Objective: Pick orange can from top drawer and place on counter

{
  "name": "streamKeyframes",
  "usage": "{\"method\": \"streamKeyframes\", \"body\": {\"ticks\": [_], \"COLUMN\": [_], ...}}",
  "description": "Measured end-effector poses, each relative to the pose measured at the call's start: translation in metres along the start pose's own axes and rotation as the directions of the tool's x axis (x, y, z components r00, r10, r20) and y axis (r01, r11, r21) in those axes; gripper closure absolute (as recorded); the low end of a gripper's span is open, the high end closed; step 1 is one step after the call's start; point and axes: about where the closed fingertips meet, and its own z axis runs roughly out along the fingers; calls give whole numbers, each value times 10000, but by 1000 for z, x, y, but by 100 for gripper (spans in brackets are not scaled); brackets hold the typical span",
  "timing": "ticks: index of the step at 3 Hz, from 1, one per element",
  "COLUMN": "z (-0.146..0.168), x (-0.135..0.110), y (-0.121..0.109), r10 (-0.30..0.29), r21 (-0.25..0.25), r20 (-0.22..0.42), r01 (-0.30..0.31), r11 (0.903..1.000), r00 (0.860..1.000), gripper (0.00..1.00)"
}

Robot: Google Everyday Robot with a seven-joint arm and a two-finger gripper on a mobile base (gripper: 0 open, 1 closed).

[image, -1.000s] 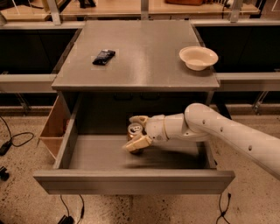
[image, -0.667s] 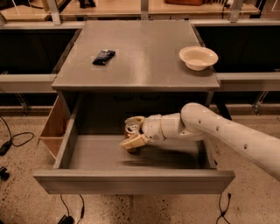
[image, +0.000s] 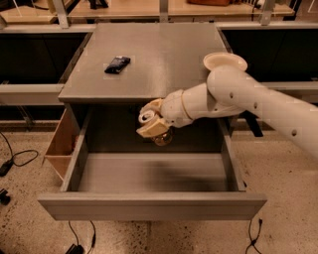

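1. The top drawer [image: 149, 206] juts out toward 6 o'clock from under the bench [image: 164, 44].
2. On the bench, a packet [image: 118, 64] lies at 9 o'clock and a bowl [image: 224, 61] at 3 o'clock, by the edge.
3. My tool [image: 151, 124] hangs over the drawer's rear, just before the bench's 6 o'clock edge, clasped round the orange can [image: 147, 117], clear of the drawer floor.
4. A wooden panel [image: 62, 146] stands against the drawer's 9 o'clock wall.

Speckled, terrazzo-like floor [image: 283, 198] with black cables [image: 6, 167]; light wooden tabletops [image: 129, 9] behind, dark recesses, maybe shelves, at both sides. The tool [image: 151, 125] hangs over the open top drawer [image: 149, 206].
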Motion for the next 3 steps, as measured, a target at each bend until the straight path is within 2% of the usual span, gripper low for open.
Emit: {"method": "streamKeyframes", "body": {"ticks": [1,2,3], "z": [-45,-58,-46], "x": [-78,-130,-157], "y": [-29,-67,-117], "r10": [-644,-411,476], "r21": [238,349,640], "r20": [-485,-495,-105], "r01": [657,429,-468], "r11": [9976,9985,9969], "r00": [9967,9979,9988], "gripper": [100,100,100]}}
